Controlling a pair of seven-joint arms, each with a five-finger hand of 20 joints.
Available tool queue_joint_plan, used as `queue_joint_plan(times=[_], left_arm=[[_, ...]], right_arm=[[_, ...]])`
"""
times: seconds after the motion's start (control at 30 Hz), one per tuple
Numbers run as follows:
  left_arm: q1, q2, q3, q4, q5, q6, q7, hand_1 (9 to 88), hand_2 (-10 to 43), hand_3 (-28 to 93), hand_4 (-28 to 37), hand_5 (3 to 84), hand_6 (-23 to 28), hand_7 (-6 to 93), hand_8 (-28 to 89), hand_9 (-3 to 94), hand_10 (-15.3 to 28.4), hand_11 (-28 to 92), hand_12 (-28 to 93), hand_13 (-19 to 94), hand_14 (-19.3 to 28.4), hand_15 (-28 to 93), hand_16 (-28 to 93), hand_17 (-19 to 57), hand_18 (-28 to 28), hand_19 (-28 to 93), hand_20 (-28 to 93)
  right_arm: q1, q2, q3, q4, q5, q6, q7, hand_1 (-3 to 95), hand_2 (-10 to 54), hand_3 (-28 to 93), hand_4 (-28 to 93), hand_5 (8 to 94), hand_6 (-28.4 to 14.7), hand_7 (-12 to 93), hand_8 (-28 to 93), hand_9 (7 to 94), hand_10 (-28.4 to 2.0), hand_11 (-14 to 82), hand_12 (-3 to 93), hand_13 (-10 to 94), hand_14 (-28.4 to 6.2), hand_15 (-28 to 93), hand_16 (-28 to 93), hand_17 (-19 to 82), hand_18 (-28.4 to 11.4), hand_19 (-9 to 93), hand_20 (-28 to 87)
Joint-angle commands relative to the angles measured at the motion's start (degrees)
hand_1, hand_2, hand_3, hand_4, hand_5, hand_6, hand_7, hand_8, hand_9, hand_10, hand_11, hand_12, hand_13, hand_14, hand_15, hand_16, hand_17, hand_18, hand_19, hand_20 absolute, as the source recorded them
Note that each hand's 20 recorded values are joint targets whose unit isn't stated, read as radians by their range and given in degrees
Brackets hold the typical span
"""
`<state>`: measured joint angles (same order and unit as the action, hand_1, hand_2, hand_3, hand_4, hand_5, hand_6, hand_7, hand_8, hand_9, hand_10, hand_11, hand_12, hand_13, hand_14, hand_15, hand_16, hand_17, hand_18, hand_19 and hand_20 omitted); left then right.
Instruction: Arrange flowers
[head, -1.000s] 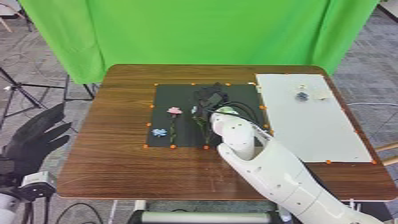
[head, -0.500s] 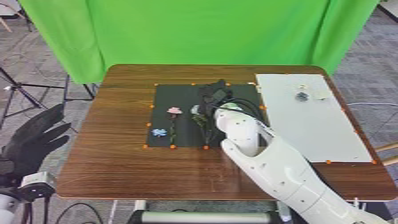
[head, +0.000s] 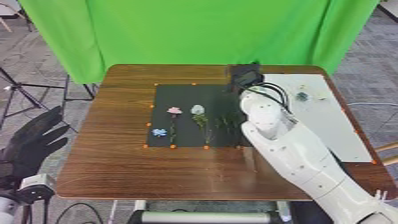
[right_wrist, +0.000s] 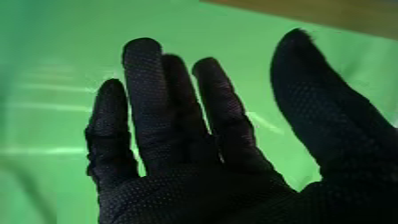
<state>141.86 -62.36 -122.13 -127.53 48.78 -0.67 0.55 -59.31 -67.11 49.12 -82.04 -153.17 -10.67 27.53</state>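
Observation:
My right hand (head: 245, 75) is over the gap between the dark mat's back right corner and the white board. In the right wrist view that hand (right_wrist: 195, 185) is open, fingers straight and thumb apart, holding nothing. On the mat lie a pink flower (head: 174, 110) with a long stem and, to its right, a white flower (head: 197, 109) with a leafy green stem. A small blue flower (head: 159, 132) lies near the mat's left edge. Green stems (head: 229, 120) lie by my right forearm. My left hand (head: 34, 140) is open beside the table's left edge.
The dark mat (head: 169, 94) lies mid-table with orange markers round its edge. A white board (head: 311, 122) at the right bears small pale and grey-blue pieces (head: 303, 96). A green cloth (head: 213, 35) hangs behind the table (head: 107, 165).
My right hand has moved right and slightly back, away from the white flower, which is now uncovered beside the pink one. The left hand has stayed still.

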Motion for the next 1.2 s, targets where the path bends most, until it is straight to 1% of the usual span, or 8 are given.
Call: queue_joint_plan(times=[0.03, 0.3, 0.4, 0.6, 0.83, 1.03, 1.1, 1.2], left_arm=[[0.90, -0.65, -0.21, -0.50, 0.08, 0.41, 0.17, 22.8, -2.1, 70, -28.3, 21.6, 0.8, 19.4, -10, 17.9, 8.8, 13, 17, 14, 11.7, 19, 4, -10.4, 19.3, 38, 7], [1.10, -0.92, -0.39, -0.55, 0.10, 0.43, 0.21, 22.6, -2.1, 70, -28.3, 21.6, 0.8, 19.3, -10, 17.9, 8.8, 13, 18, 14, 11.8, 19, 4, -10.4, 19.3, 38, 7], [1.31, -0.99, -0.44, -0.52, 0.08, 0.57, 0.40, 22.6, -2.1, 70, -28.3, 21.6, 0.8, 19.3, -10, 17.9, 8.7, 12, 18, 14, 11.8, 19, 4, -10.4, 19.3, 38, 7], [1.13, -0.80, -0.68, -0.39, 0.15, 0.26, 0.31, 22.6, -2.0, 70, -28.3, 21.6, 0.8, 19.2, -10, 17.9, 8.8, 12, 18, 14, 11.8, 20, 4, -10.5, 19.3, 38, 7], [0.38, -0.25, -0.32, -0.01, 0.05, -0.14, -0.02, 22.5, -2.0, 70, -28.3, 21.7, 0.9, 18.8, -10, 18.0, 8.9, 12, 18, 14, 11.9, 19, 4, -10.5, 19.3, 39, 7], [-0.09, 0.12, -0.22, 0.20, 0.01, -0.38, -0.38, 22.5, -2.0, 70, -28.3, 21.7, 0.9, 18.7, -10, 17.9, 8.8, 12, 18, 14, 11.8, 19, 4, -10.5, 19.3, 39, 7], [0.01, 0.14, -0.36, 0.11, 0.05, -0.26, -0.32, 22.5, -1.9, 70, -28.3, 21.7, 0.9, 18.7, -10, 17.9, 8.8, 12, 18, 14, 11.8, 19, 4, -10.5, 19.3, 39, 7], [0.19, 0.03, -0.46, 0.04, 0.04, -0.20, -0.23, 22.5, -1.9, 70, -28.3, 21.7, 0.9, 18.5, -10, 17.9, 8.8, 12, 18, 14, 11.8, 19, 4, -10.5, 19.3, 38, 7]], right_arm=[[2.40, 5.53, 4.36, 5.49, -0.43, -0.36, 4.25, 23.2, -6.6, 85, -27, 33.7, -7.1, 29, -13, 39.1, -16.4, 22.2, 23.5, 42, -12.7, 56, 17, 13, -21.2, 69, 47], [0.18, 9.65, 7.38, 5.51, 0.51, -3.18, 6.12, 23.0, -8.5, 85, -28, 33.0, -7.3, 27, -11, 38.8, -16.5, 19.0, 22.7, 43, -12.2, 47, 17, 13, -20.9, 69, 46], [-1.30, 11.31, 8.27, 4.91, 0.49, -3.26, 6.24, 24.2, -9.4, 86, -28, 34.9, -6.5, 28, -13, 41.5, -15.3, 19.3, 22.3, 45, -11.6, 45, 18, 13, -21.1, 69, 45], [-4.21, 12.78, 10.67, 3.54, 2.62, -5.55, 7.38, 25.7, -9.5, 86, -28, 41.5, -5.0, 30, -13, 48.6, -14.1, 23.1, 22.2, 51, -10.3, 47, 19, 15, -21.4, 71, 47], [-7.05, 12.79, 12.39, 1.91, 5.36, -8.71, 6.27, 25.8, -9.5, 85, -28, 43.0, -4.4, 32, -14, 50.7, -13.6, 25.9, 22.7, 53, -9.6, 50, 20, 16, -21.5, 72, 48], [-8.20, 12.82, 12.78, 2.68, 7.25, -6.55, 3.38, 27.8, -9.5, 85, -28, 42.3, -3.4, 33, -14, 53.2, -12.8, 26.4, 22.1, 57, -7.8, 48, 19, 18, -21.4, 73, 48], [-8.69, 13.02, 12.53, 2.98, 5.98, -4.48, 2.78, 30.0, -9.5, 85, -28, 42.8, -2.5, 35, -15, 55.0, -12.0, 26.6, 22.0, 59, -7.0, 48, 20, 19, -21.1, 73, 48], [-8.96, 13.53, 11.80, 3.10, 5.19, -0.52, 2.75, 33.7, -9.5, 86, -28, 47.5, -0.1, 39, -17, 60.4, -10.1, 30.0, 22.8, 62, -5.8, 50, 21, 21, -20.4, 74, 48]])
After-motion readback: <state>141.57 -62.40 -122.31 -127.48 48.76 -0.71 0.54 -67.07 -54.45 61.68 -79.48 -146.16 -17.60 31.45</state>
